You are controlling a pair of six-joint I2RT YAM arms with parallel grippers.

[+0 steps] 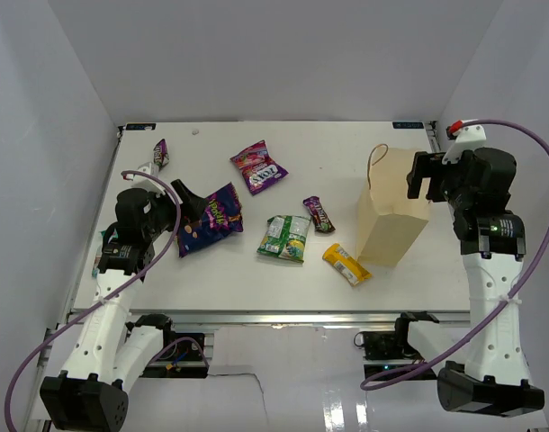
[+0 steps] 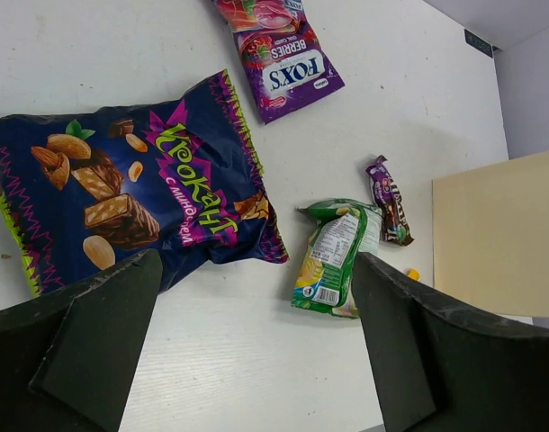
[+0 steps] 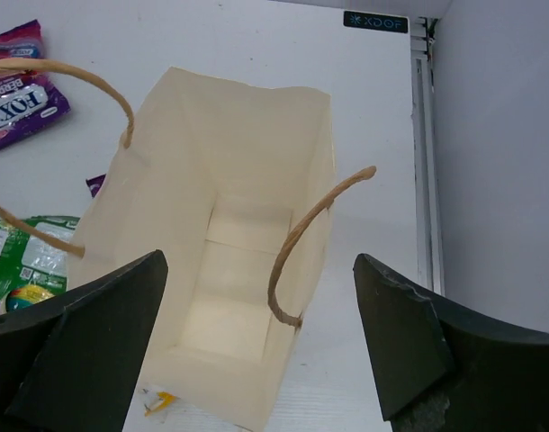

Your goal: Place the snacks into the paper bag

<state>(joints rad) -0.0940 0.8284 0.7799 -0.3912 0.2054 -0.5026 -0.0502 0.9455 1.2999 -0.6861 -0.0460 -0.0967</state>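
The tan paper bag (image 1: 391, 216) stands upright at the right of the table; the right wrist view looks down into its open, empty inside (image 3: 238, 261). My right gripper (image 1: 425, 175) (image 3: 256, 351) is open and empty above the bag's mouth. My left gripper (image 1: 186, 200) (image 2: 256, 360) is open and empty well above the table beside the big purple bag (image 1: 210, 227) (image 2: 139, 189). On the table lie the pink-red bag (image 1: 258, 167) (image 2: 283, 54), the green-white bag (image 1: 285, 237) (image 2: 337, 256), a small dark purple bar (image 1: 318, 214) (image 2: 387, 200) and the yellow-orange bar (image 1: 346, 265).
Another small dark purple bar (image 1: 160, 154) lies at the far left corner. The bag's loop handles (image 3: 310, 234) arch over its mouth. White walls close in the table on three sides. A metal rail (image 3: 423, 162) runs along the right edge.
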